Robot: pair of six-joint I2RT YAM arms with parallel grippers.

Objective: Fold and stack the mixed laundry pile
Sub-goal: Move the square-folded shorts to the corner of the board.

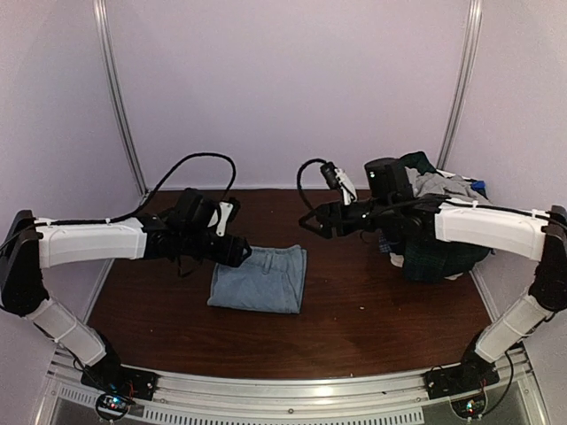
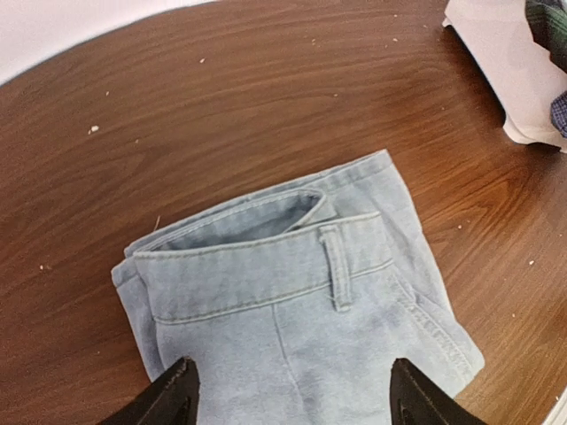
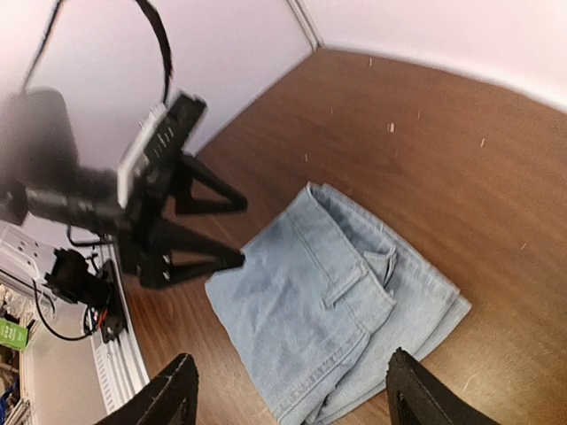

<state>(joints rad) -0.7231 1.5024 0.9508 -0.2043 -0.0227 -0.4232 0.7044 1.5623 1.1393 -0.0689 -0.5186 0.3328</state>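
The mixed laundry pile point(image 1: 440, 255) lies at the back right of the table: dark plaid, with grey point(image 1: 438, 184) and a bit of bright blue on top. My right arm hides part of it. A corner of the plaid point(image 2: 551, 27) shows in the left wrist view. Folded light blue jeans point(image 1: 260, 278) lie flat mid-table, also in the left wrist view point(image 2: 292, 283) and the right wrist view point(image 3: 337, 301). My left gripper point(image 1: 239, 251) is open and empty at the jeans' back left edge point(image 2: 292, 394) point(image 3: 241, 232). My right gripper point(image 1: 312, 221) is open and empty, above the table right of the jeans point(image 3: 288, 390).
The table point(image 1: 372, 319) is dark brown wood with pale walls round the back and sides. A metal rail point(image 1: 292, 390) runs along the near edge. A white shape point(image 2: 509, 71) stands in front of the plaid in the left wrist view.
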